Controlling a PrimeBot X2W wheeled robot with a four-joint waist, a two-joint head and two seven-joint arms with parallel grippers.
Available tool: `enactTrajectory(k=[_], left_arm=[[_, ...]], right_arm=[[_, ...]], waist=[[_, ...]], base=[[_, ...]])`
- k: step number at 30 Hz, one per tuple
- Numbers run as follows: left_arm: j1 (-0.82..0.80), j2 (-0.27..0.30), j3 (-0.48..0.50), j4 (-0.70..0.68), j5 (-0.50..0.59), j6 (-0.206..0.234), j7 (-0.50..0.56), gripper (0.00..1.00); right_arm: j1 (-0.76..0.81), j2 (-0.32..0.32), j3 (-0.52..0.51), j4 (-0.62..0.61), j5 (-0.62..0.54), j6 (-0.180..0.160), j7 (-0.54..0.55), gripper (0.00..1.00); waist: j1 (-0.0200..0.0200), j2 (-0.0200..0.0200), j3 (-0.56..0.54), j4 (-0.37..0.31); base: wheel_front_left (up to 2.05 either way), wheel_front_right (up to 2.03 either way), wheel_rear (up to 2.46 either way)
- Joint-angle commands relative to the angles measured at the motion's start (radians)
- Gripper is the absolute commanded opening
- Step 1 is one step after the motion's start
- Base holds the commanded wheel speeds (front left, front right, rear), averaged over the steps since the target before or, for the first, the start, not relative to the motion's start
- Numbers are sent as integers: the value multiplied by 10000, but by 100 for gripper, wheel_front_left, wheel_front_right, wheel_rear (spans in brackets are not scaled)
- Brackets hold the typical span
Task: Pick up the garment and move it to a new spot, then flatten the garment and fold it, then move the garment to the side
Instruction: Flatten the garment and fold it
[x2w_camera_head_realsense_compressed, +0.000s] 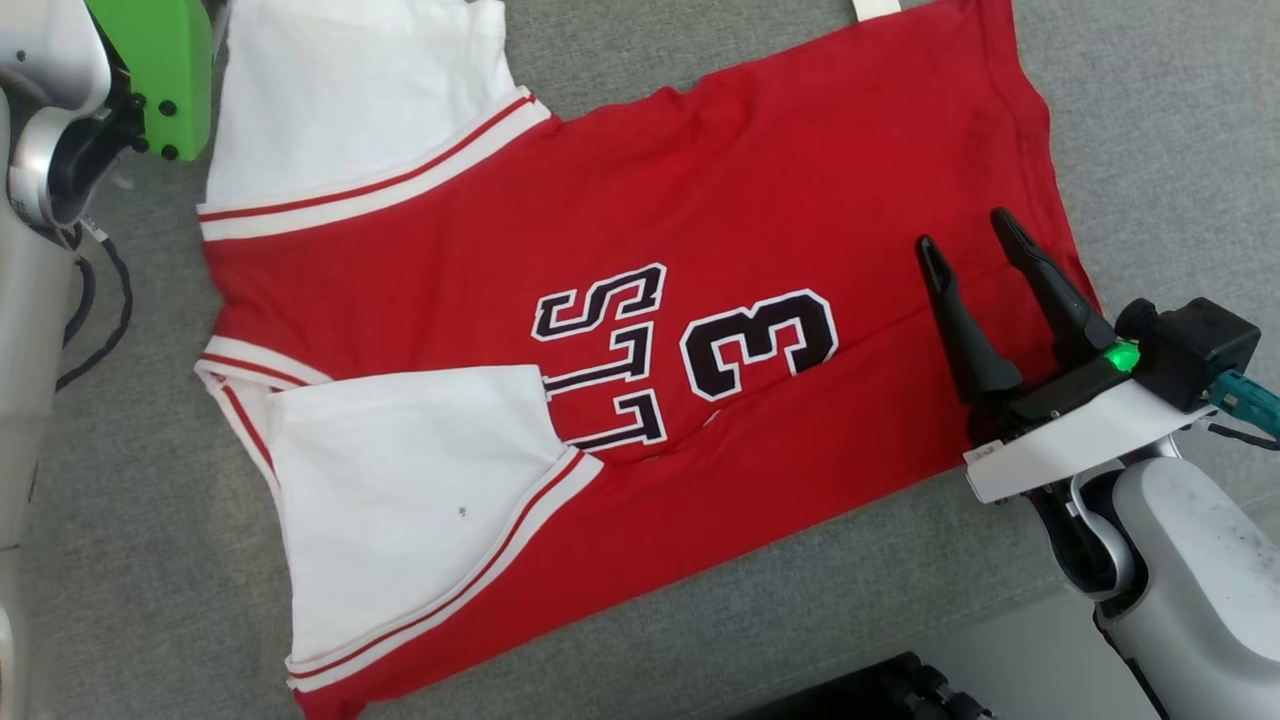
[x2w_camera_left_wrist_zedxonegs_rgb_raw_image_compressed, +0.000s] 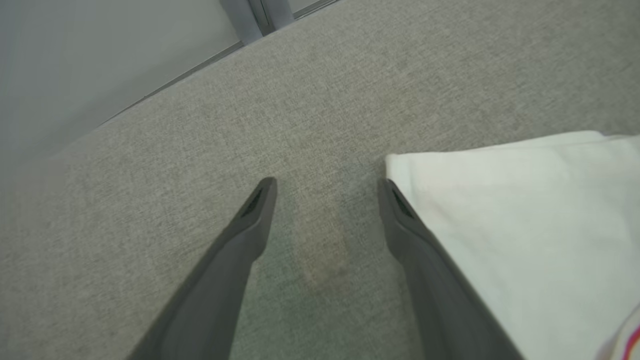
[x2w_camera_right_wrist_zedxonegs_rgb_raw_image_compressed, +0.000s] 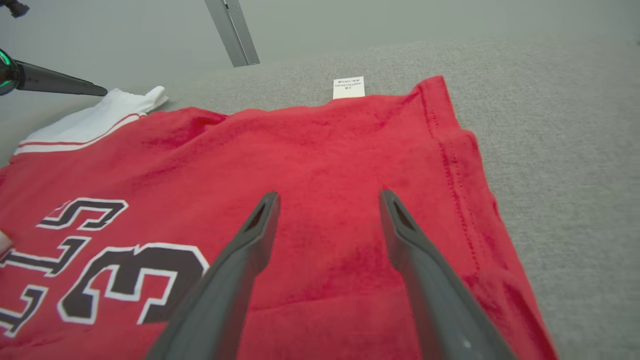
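Garment (x2w_camera_head_realsense_compressed: 640, 300) lies flat on grey surface (x2w_camera_head_realsense_compressed: 1150, 120), print up. Right jaws wide over hem (x2w_camera_head_realsense_compressed: 1050, 180), left jaws wide beside white sleeve (x2w_camera_left_wrist_zedxonegs_rgb_raw_image_compressed: 500, 200). Risk: a pinch of top layer only would skew fold.

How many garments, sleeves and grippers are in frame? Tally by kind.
Garment: 1 (red jersey)
White sleeves: 2 (far sleeve, near sleeve)
Grippers: 2 (left gripper, right gripper, both open)
Total: 5
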Motion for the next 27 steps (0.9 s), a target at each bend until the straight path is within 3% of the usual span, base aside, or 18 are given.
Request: enactTrajectory(k=[1, 15, 27], left_arm=[[-199, 122, 21, 87, -104, -38, -55, 100], [-799, 80, -372, 26, -224, -114, -265, 100], [-457, 592, -706, -850, -807, -129, 1048, 100]], right_arm=[[-53, 69, -12, 31, 26, -19, -2, 100], [-150, 50, 12, 169, 7, -19, -2, 100], [-128, 12, 86, 213, 53, -19, -2, 100]], waist=[[-1, 0, 375, -378], [-1, 0, 420, -379], [-1, 0, 492, -316]], base=[[0, 0, 0], [0, 0, 0], [0, 0, 0]])
